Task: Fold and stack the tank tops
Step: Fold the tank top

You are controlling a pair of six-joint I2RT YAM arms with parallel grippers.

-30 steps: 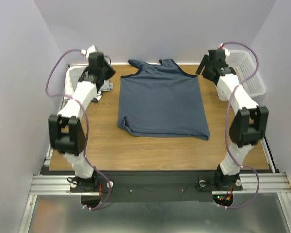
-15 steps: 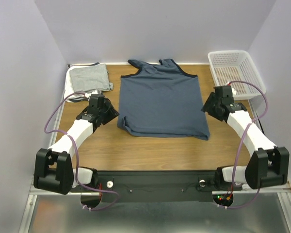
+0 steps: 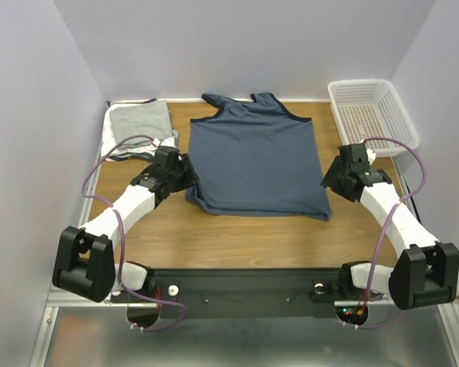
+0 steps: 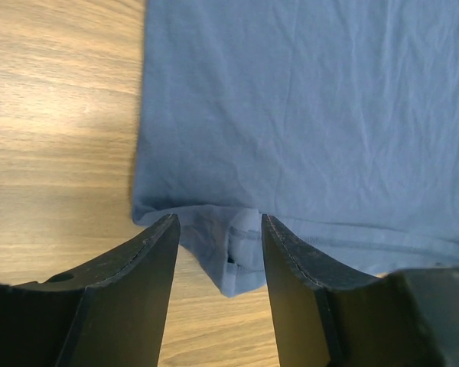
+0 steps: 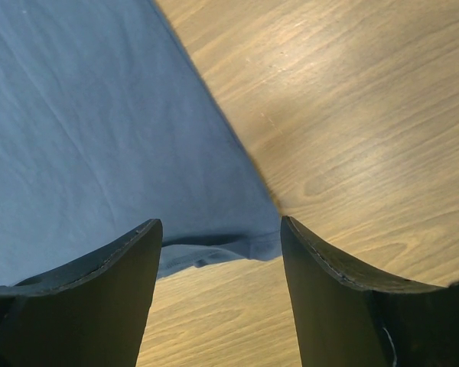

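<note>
**Both pincers released at the blue top's near corners**

At the far left of the surface [image 3: 237, 237] I see a folded light grey tank top [image 3: 141, 122] lying on some white cloth [image 3: 112, 136]. My left pincer [image 3: 185, 174] sits low at the near left corner of the slate-blue tank top [image 3: 256, 157]. It is released: on its wrist camera the two fingers [image 4: 130, 290] stand apart with the rumpled hem corner showing in the gap, nothing clamped. The blue top lies flat mid-surface, straps toward the far wall and hem toward me. My right pincer [image 3: 330, 177] is at the near right corner, likewise released, its fingers wide on either side of that corner. A white perforated basket [image 3: 363, 82] stands at the far right.
</note>
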